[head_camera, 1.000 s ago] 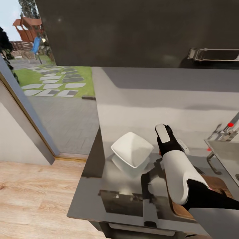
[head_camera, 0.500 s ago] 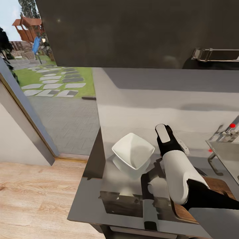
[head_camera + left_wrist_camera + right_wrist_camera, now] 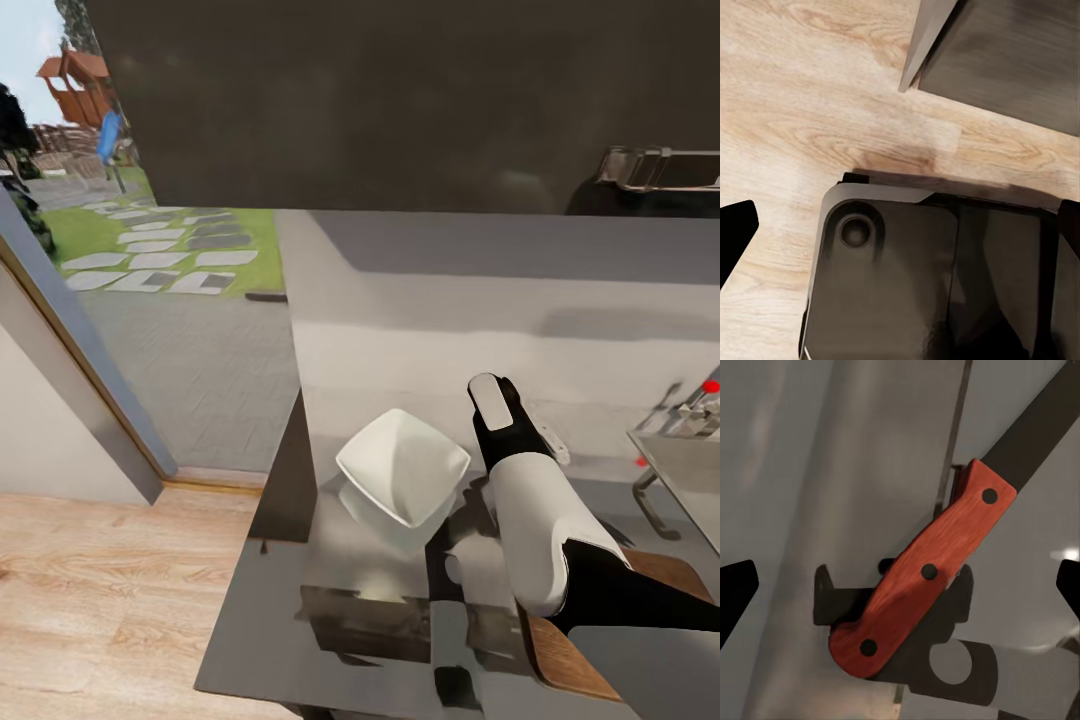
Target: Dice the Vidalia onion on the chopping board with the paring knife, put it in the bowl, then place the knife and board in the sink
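The paring knife point(image 3: 926, 585) lies flat on the grey countertop point(image 3: 330, 560), red handle near, dark blade pointing away. My right gripper point(image 3: 900, 589) hovers open above the handle, its fingertips wide apart on either side. In the head view my right arm point(image 3: 535, 520) reaches over the counter beside the white bowl point(image 3: 403, 466). The brown chopping board point(image 3: 565, 655) lies under that arm, mostly hidden. A corner of the sink point(image 3: 690, 465) shows at the right edge. The Vidalia onion is out of view. My left gripper point(image 3: 900, 225) is open, hanging over the wooden floor.
The red-tipped tap point(image 3: 700, 395) stands at the sink's back. A pale wall runs behind the counter. To the left an open doorway point(image 3: 170, 300) leads to a paved yard. The counter's left edge drops to wooden floor point(image 3: 110, 590). My dark base point(image 3: 930, 277) is below the left gripper.
The whole head view has shifted slightly, so the camera moved: sink and tap sit nearer the right edge. My right arm holds its place over the counter.
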